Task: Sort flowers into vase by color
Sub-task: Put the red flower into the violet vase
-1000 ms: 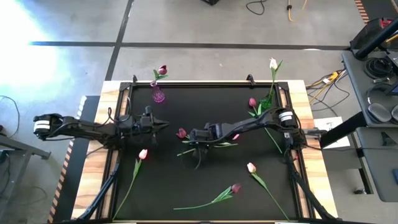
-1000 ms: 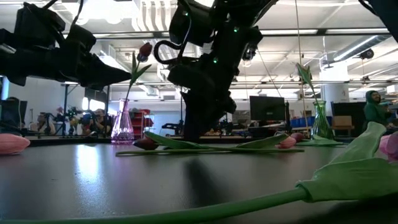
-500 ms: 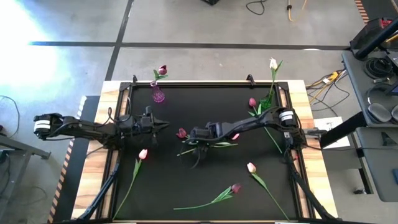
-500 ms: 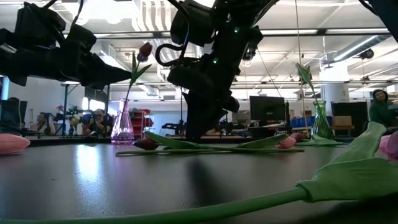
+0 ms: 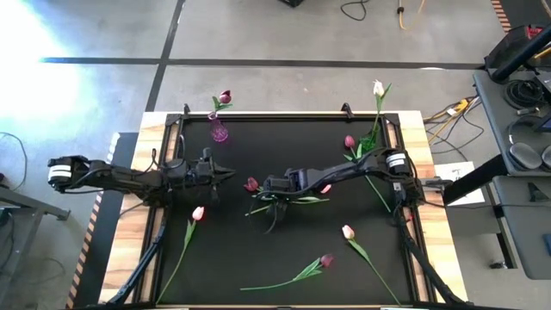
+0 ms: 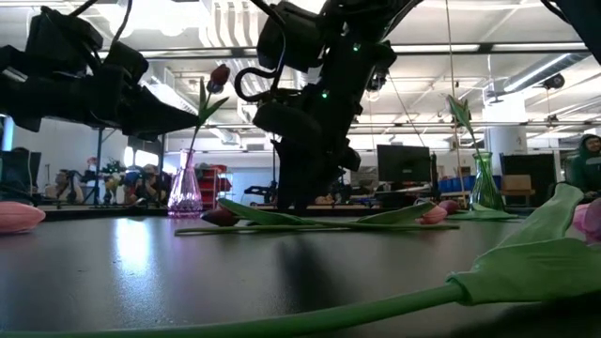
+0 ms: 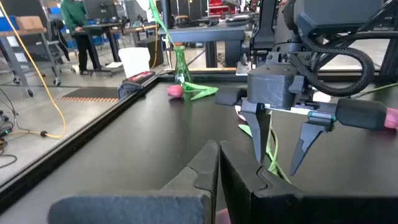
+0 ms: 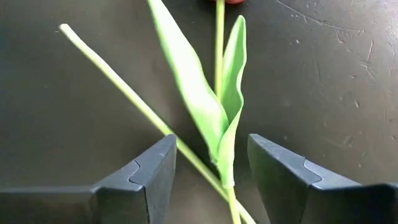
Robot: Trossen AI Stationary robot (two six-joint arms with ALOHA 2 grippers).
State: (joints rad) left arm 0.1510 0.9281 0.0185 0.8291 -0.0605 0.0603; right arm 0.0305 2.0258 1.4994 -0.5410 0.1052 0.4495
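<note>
The right gripper [image 8: 211, 171] has barely moved over the last second and hovers low at the middle of the desk [image 5: 284, 250]; its jaws stand wide apart, straddling the stem and leaves of a dark magenta tulip [image 5: 251, 184] that lies flat, gripping nothing. Judging by this, the pick is only lined up: closing comes next. The left gripper [image 7: 219, 163] waits at the desk's left, jaws shut and empty. The stems are thin, smooth and pliant, the leaves long, folded blades. A pink glass vase [image 5: 219, 131] holds one dark bloom; a green vase [image 5: 370, 138] holds a white one. Other flowers lie scattered.
</note>
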